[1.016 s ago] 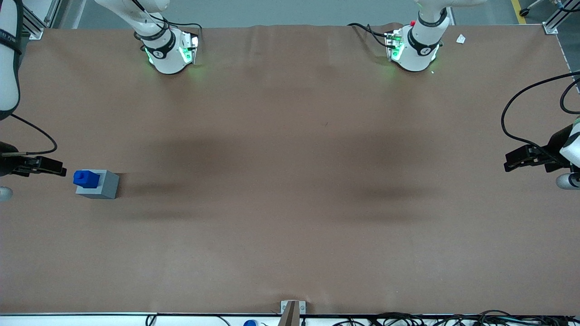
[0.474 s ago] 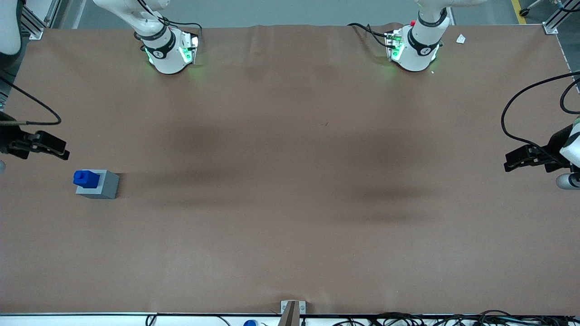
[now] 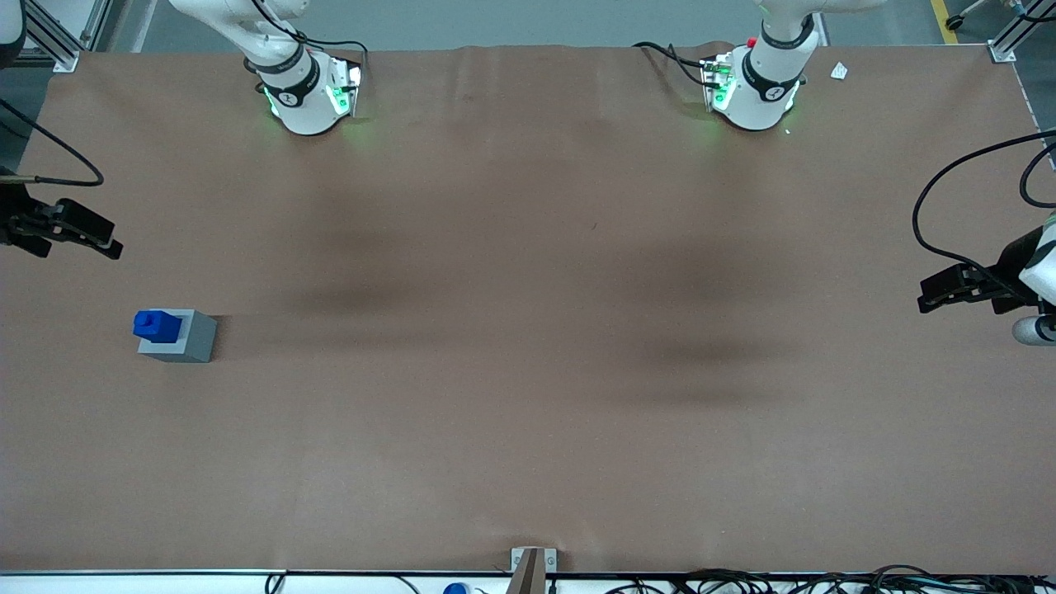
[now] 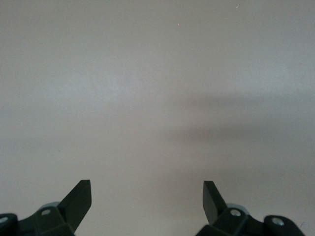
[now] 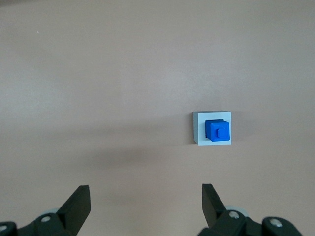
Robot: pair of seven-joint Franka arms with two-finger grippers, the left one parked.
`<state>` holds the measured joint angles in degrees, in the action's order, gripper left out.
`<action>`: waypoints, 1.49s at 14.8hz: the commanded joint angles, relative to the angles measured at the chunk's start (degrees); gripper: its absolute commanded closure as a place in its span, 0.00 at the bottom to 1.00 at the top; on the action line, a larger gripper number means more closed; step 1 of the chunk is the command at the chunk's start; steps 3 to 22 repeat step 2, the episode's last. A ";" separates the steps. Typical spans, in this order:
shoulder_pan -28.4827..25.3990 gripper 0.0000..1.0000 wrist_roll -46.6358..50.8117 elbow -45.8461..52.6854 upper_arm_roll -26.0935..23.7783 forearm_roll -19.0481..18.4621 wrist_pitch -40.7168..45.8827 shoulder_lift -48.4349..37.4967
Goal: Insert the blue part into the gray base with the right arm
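On worktop point(image 3: 528, 371), toward working arm's end: blue part point(image 3: 155, 325) seated in gray base point(image 3: 183, 337). Gripper point(image 5: 145, 204) high above, well apart, jaws released, empty.

The small bright-blue plastic block point(image 3: 156, 325) point(image 5: 217, 131) sits upright in the light-gray plastic cube's point(image 3: 190, 340) point(image 5: 199, 128) recess, well apart from the spread-fingered hand point(image 3: 91, 233) point(image 5: 146, 205) raised above.

Brown table point(image 3: 528, 330): gray base point(image 3: 186, 340) near working arm's end; gripper point(image 3: 78, 231) above.
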<state>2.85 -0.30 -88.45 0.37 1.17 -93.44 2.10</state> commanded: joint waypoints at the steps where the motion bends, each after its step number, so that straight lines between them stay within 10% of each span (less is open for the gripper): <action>1: 0.14 0.00 0.47 -1.20 -0.37 0.15 -0.87 -1.57; 22: 0.14 0.00 0.39 -1.02 -0.37 0.15 -0.87 -1.57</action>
